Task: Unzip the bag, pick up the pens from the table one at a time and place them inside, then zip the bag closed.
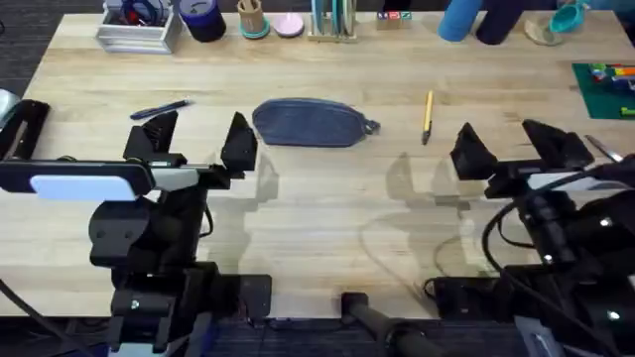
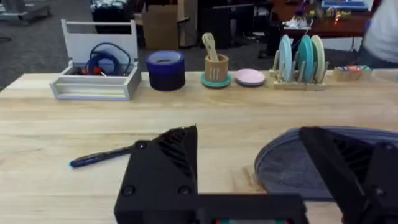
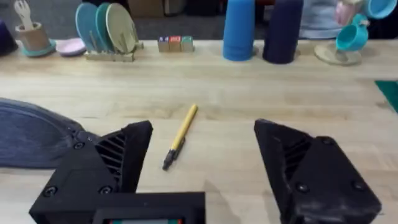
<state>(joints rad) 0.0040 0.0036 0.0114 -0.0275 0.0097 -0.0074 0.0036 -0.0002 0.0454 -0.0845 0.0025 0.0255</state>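
Observation:
The blue-grey bag [image 1: 310, 123] lies flat in the middle of the wooden table [image 1: 327, 208], its zipper pull [image 1: 371, 127] pointing right; the zipper looks closed. Left of it rests the dark blue pen [image 1: 162, 108], and to its right the yellow pen [image 1: 428, 116] with a dark tip. My left gripper [image 1: 198, 136] stands open just left of the bag [image 2: 292, 165], on the near side of the dark pen [image 2: 102, 157]. On the right, my right gripper [image 1: 508, 142] is open with nothing in it, a little right of the yellow pen [image 3: 180, 135].
Along the far edge stand a white tray [image 1: 139, 28], a dark blue cup [image 1: 203, 18], a wooden holder [image 1: 251, 18], a plate rack [image 1: 333, 20], and blue cylinders [image 1: 461, 20]. A green mat [image 1: 605, 87] lies at the right edge.

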